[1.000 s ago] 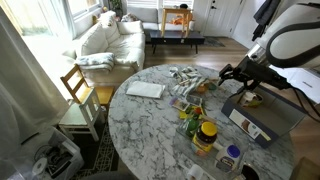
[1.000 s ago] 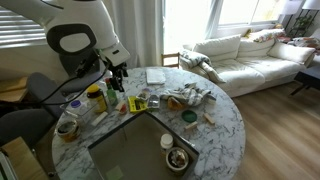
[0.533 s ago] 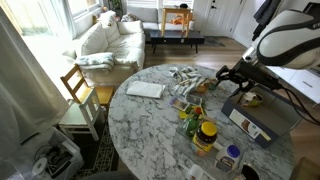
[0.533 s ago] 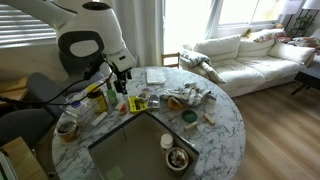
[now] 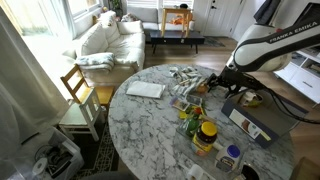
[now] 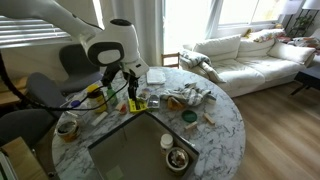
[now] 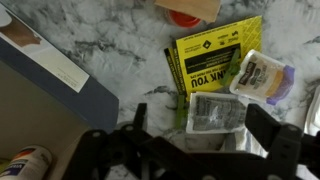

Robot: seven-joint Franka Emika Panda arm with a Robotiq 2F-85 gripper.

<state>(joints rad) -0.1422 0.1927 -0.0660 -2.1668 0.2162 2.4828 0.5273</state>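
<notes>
**Operator:** What has changed since a second ago?

**Spotter:** You've swung the arm away from the grey tray towards the middle of the marble table. The gripper now hangs over the clutter there. Its jaws are spread wide as before, with nothing between them.

**Operator:** What's beneath it?

**Spotter:** A yellow packet, flat on the marble just ahead of your fingers in the wrist view.

**Operator:** Which way does it lie?

**Spotter:** Its print climbs slightly to the right in that view. A grey sachet covers its near end, so I can't tell you the long axis.

**Operator:** And its look?

**Spotter:** Bright yellow with black block lettering. A white-and-purple sachet overlaps its right edge.
</notes>
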